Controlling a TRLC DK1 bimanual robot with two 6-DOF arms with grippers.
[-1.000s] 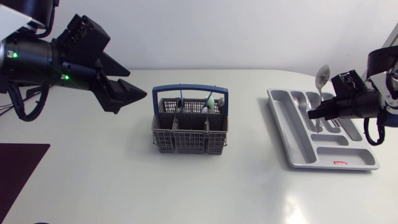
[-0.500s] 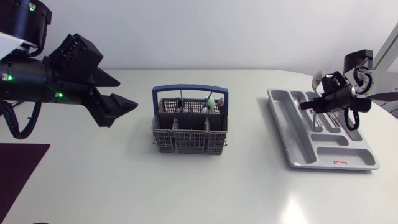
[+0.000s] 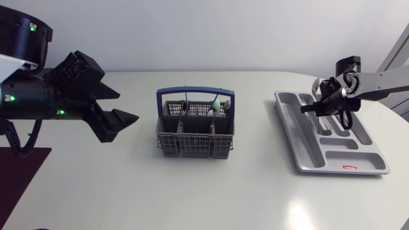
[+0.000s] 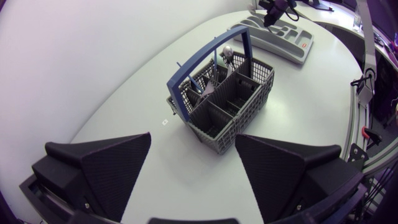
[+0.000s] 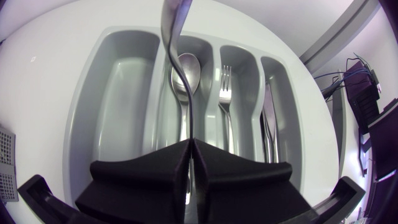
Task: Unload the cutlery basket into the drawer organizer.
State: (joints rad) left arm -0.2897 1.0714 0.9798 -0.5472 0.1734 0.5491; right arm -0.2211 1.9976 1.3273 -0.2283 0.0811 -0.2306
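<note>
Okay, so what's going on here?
The right pincer is shut on a spoon, holding it over the drawer organizer, above a slot where another spoon lies. The left pincer hangs open beside the cutlery basket, which has some cutlery in it.
</note>
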